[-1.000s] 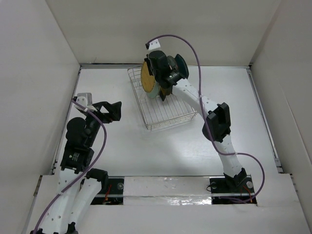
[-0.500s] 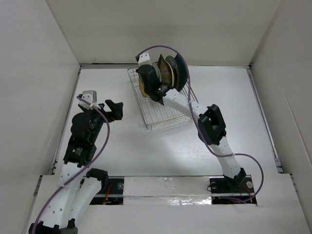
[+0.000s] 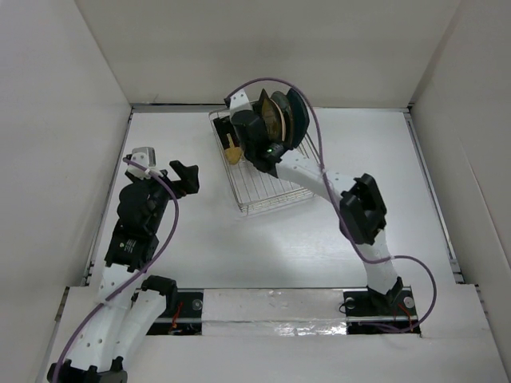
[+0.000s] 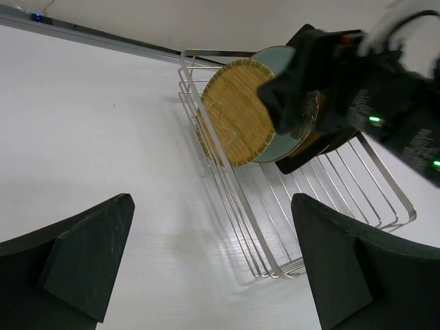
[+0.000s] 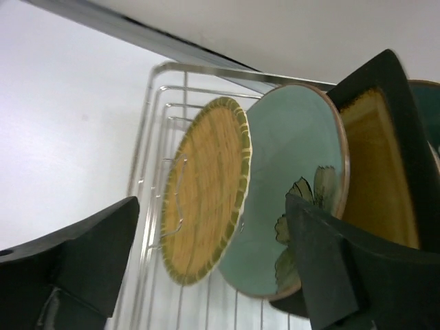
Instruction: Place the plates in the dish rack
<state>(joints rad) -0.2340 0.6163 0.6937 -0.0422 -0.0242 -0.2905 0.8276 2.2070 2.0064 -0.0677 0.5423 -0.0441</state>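
– White table (image 3: 200, 239), white walls round it. What is on it?

– The dish rack (image 3: 267, 193), silver wire, towards the far side. My right arm reaches across it and blocks part of it from above. My left arm hangs well apart on the left, and the left pincer (image 4: 213, 268) is spread wide with nothing in it.

– And the plates?

– They stand on edge in a row at the far end of the rack. The yellow checked plate (image 5: 203, 189) is at the left end, leaning on the pale green plate (image 5: 295, 158). Next comes the amber square plate (image 5: 378, 172) with its black rim, then a round grey-green plate, then the dark teal plate (image 3: 297, 116).

– Your right pincer?

– The right pincer (image 5: 213, 275) is released, one finger on each side of the yellow plate, neither pressing it.

– What has changed?

– A second ago I clenched that yellow plate above the rack. Now it sits among the prongs and my jaws have let go.

– Anything unclear?

– From above only a sliver of the yellow plate (image 3: 232, 150) shows beside my wrist. My right finger cuts off the bottom of the amber and green plates. I cannot tell whether anything stands behind the dark teal one.
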